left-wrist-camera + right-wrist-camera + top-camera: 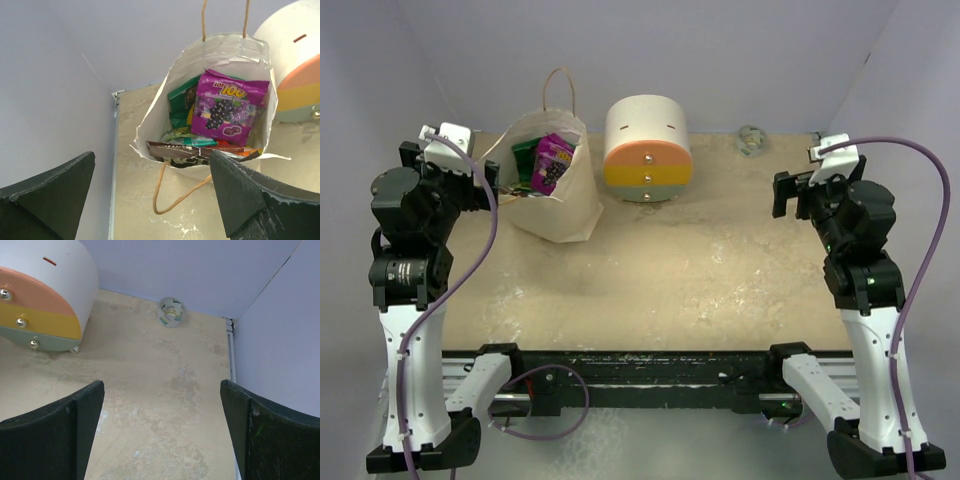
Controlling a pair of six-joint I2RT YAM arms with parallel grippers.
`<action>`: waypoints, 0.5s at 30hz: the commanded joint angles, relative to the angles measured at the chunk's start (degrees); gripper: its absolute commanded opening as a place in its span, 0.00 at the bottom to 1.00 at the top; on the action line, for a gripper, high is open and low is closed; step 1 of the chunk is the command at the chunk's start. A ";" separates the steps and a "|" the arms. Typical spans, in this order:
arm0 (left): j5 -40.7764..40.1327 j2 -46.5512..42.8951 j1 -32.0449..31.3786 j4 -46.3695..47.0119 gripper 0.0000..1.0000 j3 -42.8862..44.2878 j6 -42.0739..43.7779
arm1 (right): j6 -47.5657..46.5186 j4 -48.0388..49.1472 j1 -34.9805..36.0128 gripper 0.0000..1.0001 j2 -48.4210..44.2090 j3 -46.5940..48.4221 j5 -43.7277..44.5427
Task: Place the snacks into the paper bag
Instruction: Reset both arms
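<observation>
paper bag (pixel 568 208): standing upright at the back left of the table (pixel 720 270), mouth open, just beside the round white drawer box (pixel 647 150)

snacks (pixel 220 127): all tucked in the bag from what I can see. The purple packet (pixel 230 112) leans on the far wall, the green packet (pixel 179 102) is next to it, and the brown packet (pixel 175 149) lies flat across the near side. There are lime and orange bits underneath

left gripper (pixel 152 155): hanging right by the bag's mouth, fingers spread wide, holding nothing

right gripper (pixel 161 385): over on the right side, well apart from the bag, fingers wide apart, empty too

little roll (pixel 171 312): back right corner, maybe tape, too small to be sure
</observation>
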 commanded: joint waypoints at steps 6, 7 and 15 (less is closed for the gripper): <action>2.85 -2.35 1.92 -0.20 0.99 -0.79 -2.74 | -0.46 1.19 -0.43 1.00 0.68 4.29 1.30; 2.88 -2.36 2.12 -0.18 0.99 -0.74 -2.79 | -0.49 1.18 -0.44 1.00 0.66 4.23 1.30; 2.27 -2.46 2.95 0.12 0.99 -1.02 -3.70 | 0.95 -0.21 -0.88 1.00 0.32 4.61 -0.03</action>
